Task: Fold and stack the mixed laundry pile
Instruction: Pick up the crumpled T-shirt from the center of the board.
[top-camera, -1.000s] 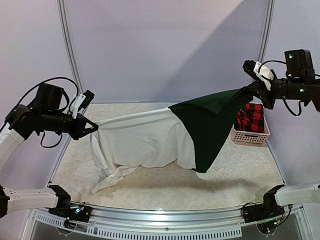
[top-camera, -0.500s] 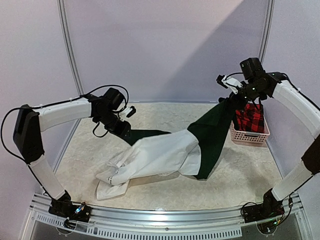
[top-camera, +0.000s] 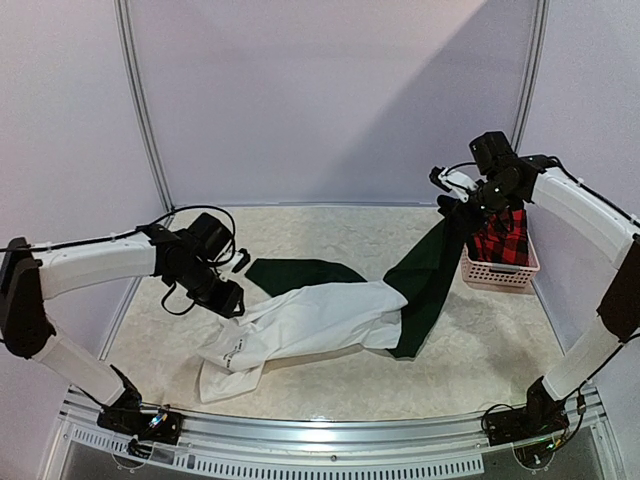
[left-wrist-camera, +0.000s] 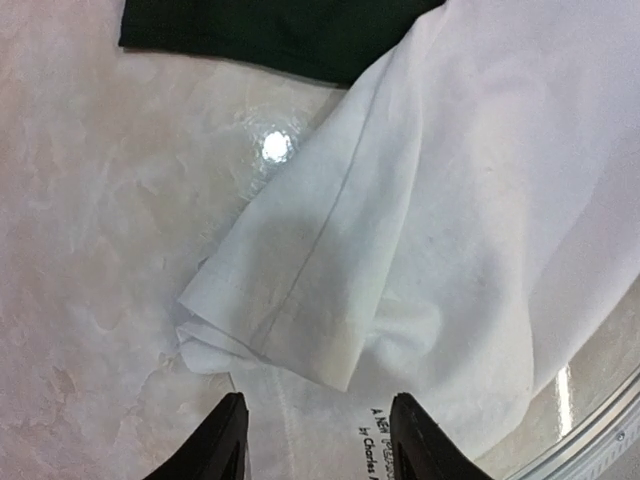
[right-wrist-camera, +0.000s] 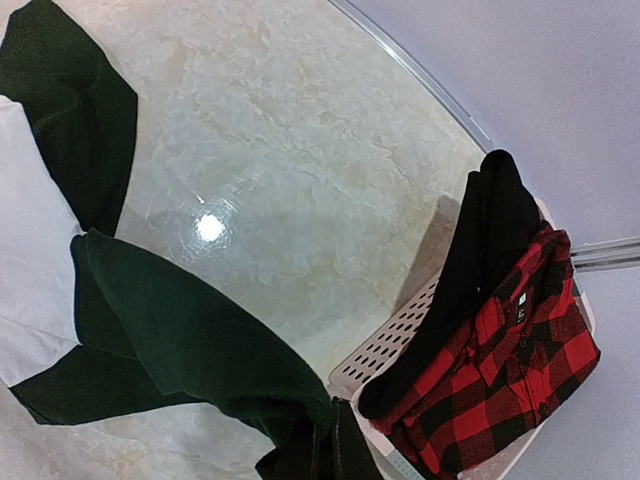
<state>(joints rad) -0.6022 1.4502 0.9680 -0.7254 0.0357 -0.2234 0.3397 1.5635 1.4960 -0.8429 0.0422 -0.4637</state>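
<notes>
A long white cloth (top-camera: 310, 322) lies crumpled across the middle of the table, its folded edge (left-wrist-camera: 330, 290) right in front of my left gripper. My left gripper (top-camera: 233, 301) (left-wrist-camera: 318, 440) hovers just over its left end, open, with nothing between the fingers. A dark green part of the same cloth hangs from my right gripper (top-camera: 461, 206) (right-wrist-camera: 335, 447), which is shut on its top edge. The green part's lower end is joined to the white cloth, and another dark green part (top-camera: 298, 272) lies flat behind the cloth. A red-and-black checked flannel shirt (top-camera: 500, 236) (right-wrist-camera: 505, 365) sits in the basket with a black piece (right-wrist-camera: 490, 240).
The pink perforated basket (top-camera: 497, 273) (right-wrist-camera: 392, 343) stands at the right edge of the table, just beside my raised right gripper. A metal rail (top-camera: 330, 432) runs along the near edge. Upright frame posts (top-camera: 140, 110) stand at the back corners.
My left gripper has let go of the white cloth, opened and moved down; the cloth has dropped onto the table. My right gripper has moved inward, still holding the green part.
</notes>
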